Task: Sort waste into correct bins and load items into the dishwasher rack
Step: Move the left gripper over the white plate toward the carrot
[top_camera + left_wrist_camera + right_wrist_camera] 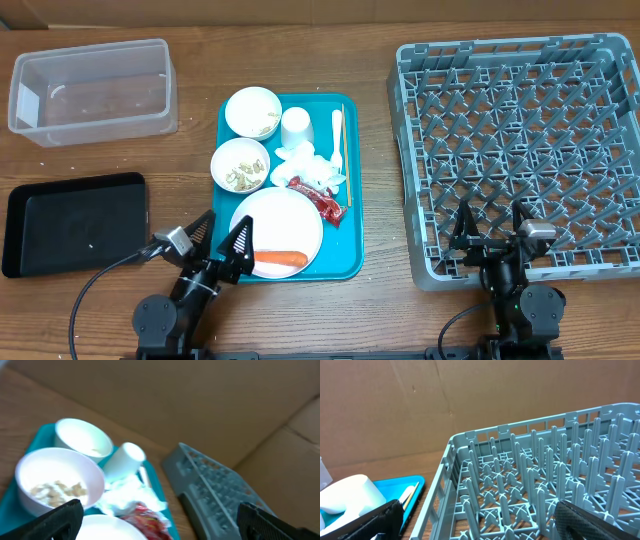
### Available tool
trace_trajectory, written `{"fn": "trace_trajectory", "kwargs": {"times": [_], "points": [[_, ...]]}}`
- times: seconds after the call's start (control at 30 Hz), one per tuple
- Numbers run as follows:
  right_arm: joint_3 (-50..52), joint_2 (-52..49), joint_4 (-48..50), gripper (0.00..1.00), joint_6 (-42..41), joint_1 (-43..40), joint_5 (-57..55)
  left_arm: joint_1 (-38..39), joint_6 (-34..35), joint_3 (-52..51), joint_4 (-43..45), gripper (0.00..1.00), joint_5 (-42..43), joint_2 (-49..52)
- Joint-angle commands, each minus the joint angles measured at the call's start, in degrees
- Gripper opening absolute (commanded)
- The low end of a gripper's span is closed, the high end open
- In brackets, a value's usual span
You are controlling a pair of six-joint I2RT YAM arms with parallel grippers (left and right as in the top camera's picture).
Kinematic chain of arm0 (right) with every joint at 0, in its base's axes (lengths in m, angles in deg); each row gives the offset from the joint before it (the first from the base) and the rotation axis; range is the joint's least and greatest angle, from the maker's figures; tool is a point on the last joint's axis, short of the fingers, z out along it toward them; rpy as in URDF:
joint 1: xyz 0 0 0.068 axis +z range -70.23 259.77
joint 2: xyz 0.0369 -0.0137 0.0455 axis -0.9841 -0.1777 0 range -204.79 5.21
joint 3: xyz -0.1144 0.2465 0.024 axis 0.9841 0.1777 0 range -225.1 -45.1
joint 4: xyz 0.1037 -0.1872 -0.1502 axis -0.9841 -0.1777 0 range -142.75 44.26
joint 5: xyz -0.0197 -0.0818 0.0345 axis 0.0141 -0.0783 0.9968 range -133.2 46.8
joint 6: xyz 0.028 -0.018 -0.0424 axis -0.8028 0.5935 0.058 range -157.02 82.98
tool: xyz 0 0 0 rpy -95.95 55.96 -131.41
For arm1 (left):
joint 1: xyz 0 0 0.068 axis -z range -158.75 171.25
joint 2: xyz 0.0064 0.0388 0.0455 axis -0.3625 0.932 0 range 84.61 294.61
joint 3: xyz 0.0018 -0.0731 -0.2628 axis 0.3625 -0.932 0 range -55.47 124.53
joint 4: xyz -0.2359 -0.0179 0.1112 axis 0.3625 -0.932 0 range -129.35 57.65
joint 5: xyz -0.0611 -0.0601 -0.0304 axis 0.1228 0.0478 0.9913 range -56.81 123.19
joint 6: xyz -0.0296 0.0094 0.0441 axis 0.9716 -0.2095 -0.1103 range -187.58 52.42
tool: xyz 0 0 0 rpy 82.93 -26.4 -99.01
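Only the overhead camera takes in the bins: the clear plastic tub at 10 o'clock on the table and the black tray at 8 o'clock. It is also the only view showing the carrot, which lies on the 6 o'clock edge of the white plate on the teal tray. The left wrist camera shows, close up, beige scraps in the near bowl, the far bowl at its 12 o'clock, the cup standing on the tray, crumpled napkins and the red wrapper. The right wrist camera looks into the pegs of the grey dishwasher rack, with the wooden stick at 9 o'clock on the tray. The left gripper hangs well above the table at the tray's 7 o'clock corner, tilted toward the plate, its jaws spread wide with nothing between them. The right gripper sits over the rack's 6 o'clock rim, pointing to 12 o'clock, also wide apart and empty. The surface is a wood-grain table, and a brown cardboard wall stands behind it.
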Motion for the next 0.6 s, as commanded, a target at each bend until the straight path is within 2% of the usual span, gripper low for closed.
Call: {"fn": "trace_trajectory", "kwargs": {"times": [0.0, 0.1, 0.23, 0.3, 0.37, 0.53, 0.57], "points": [[0.6, 0.7, 0.4, 1.00, 0.2, -0.2, -0.5, 0.4, 2.2, 1.0, 0.2, 1.00, 7.0, -0.6], [0.6, 0.7, 0.4, 1.00, 0.2, -0.2, -0.5, 0.4, -3.9, 6.1, -3.7, 1.00, 7.4, -0.4], [0.6, 0.7, 0.4, 1.00, 0.2, -0.2, -0.5, 0.4, -13.7, 17.0, -16.5, 1.00, 5.6, 3.7], [0.6, 0.7, 0.4, 1.00, 0.2, -0.2, -0.5, 0.4, -14.5, 24.1, -25.7, 1.00, -0.1, 9.2], [0.6, 0.7, 0.4, 1.00, 0.2, -0.2, -0.5, 0.4, -14.5, 29.4, -30.8, 1.00, -3.3, 14.7], [0.6, 0.7, 0.4, 1.00, 0.2, -0.2, -0.5, 0.4, -13.6, 38.0, -29.7, 1.00, -1.8, 24.6], [0.6, 0.7, 0.4, 1.00, 0.2, -0.2, -0.5, 0.4, -14.3, 39.1, -27.1, 1.00, 4.4, 26.1]]}}
